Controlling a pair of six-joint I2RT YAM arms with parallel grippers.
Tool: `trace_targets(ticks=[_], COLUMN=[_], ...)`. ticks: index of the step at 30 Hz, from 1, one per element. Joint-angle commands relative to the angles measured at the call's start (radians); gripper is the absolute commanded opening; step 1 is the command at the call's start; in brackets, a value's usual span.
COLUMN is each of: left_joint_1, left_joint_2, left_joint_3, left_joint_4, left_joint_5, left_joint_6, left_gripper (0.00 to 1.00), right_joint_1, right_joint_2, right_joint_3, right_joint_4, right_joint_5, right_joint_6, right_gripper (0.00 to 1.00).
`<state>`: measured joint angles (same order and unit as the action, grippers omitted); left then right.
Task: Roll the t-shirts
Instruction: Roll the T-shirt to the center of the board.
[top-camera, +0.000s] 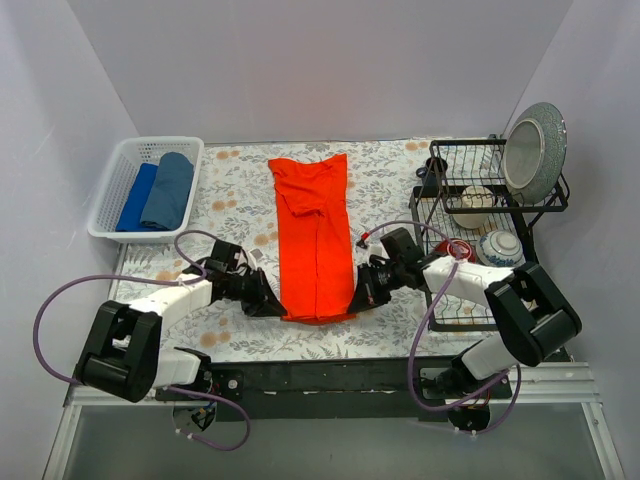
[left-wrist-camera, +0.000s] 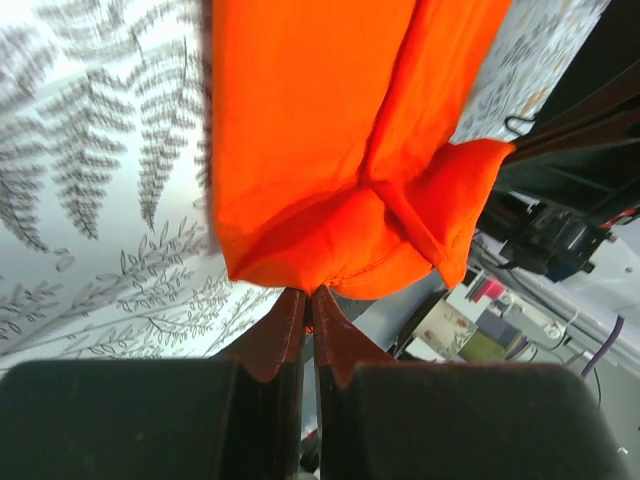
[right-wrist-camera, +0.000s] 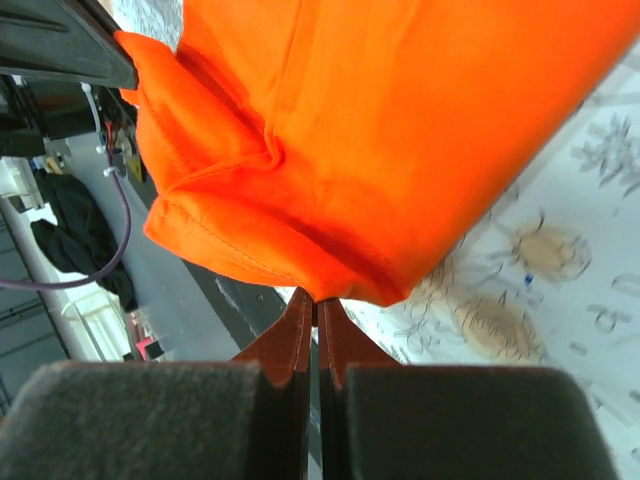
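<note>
The orange-red t-shirt (top-camera: 315, 235) lies folded into a long strip down the middle of the floral table. My left gripper (top-camera: 274, 303) is shut on its near left corner (left-wrist-camera: 300, 240). My right gripper (top-camera: 356, 297) is shut on its near right corner (right-wrist-camera: 330, 190). Both hold the near hem slightly lifted off the table. Two blue t-shirts, royal blue (top-camera: 135, 198) and teal-blue (top-camera: 168, 190), lie rolled in the white basket (top-camera: 108, 200) at the back left.
A black dish rack (top-camera: 440, 215) at the right holds a grey plate (top-camera: 535, 150), bowls and a dark-red bowl (top-camera: 458, 248). The table's front edge (top-camera: 330, 360) runs a short way in front of both grippers, on the side nearer me.
</note>
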<state>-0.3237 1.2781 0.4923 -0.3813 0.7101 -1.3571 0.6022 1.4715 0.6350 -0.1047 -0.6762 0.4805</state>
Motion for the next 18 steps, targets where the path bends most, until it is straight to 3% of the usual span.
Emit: trace_targets(ticks=[1, 10, 14, 17, 18], left_joint_1=[0.040, 0.081, 0.089, 0.094, 0.100], left_joint_2=[0.016, 0.050, 0.063, 0.066, 0.066], left_joint_3=[0.060, 0.077, 0.069, 0.077, 0.083], left_joint_4=[0.018, 0.025, 0.038, 0.038, 0.038], left_joint_5=[-0.046, -0.077, -0.081, -0.087, -0.096], left_joint_6=[0.036, 0.036, 0.029, 0.027, 0.030], left_gripper=[0.00, 0.00, 0.04, 0.16, 0.17], right_joint_1=[-0.010, -0.027, -0.027, -0.027, -0.027], right_joint_2=[0.042, 0.090, 0.105, 0.122, 0.125], right_joint_3=[0.074, 0.098, 0.109, 0.124, 0.132], right_joint_4=[0.010, 0.045, 0.079, 0.095, 0.096], right_joint_5=[0.020, 0.037, 0.035, 0.027, 0.027], right_joint_6=[-0.033, -0.054, -0.048, -0.043, -0.043], right_gripper=[0.01, 0.01, 0.01, 0.02, 0.07])
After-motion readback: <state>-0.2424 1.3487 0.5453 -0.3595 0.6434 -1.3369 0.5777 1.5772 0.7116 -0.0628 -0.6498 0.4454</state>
